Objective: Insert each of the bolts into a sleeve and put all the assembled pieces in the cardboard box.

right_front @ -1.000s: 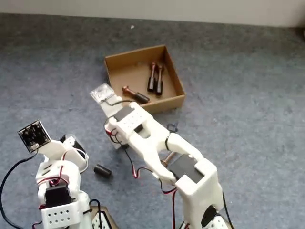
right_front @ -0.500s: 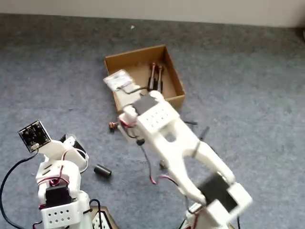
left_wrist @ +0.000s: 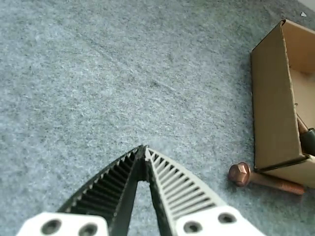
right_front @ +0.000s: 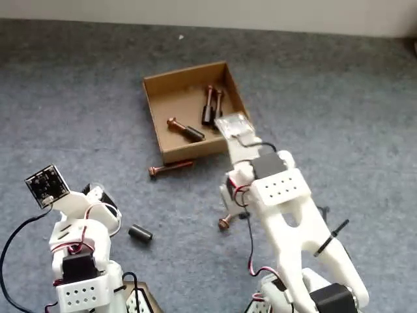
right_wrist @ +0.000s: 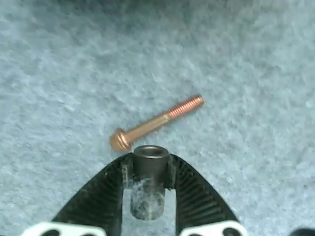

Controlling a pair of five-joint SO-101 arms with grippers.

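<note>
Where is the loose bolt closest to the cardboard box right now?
In the high view the bolt lies on the carpet just outside the near wall of the cardboard box, toward its left corner.

Grey carpet (right_front: 339,98) runs back to a pale, plain wall (right_front: 260,13).

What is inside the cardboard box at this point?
The cardboard box holds three sleeved bolts: two lie side by side, and one lies apart. The right arm's wrist camera covers its near right corner, hiding anything there.
</note>
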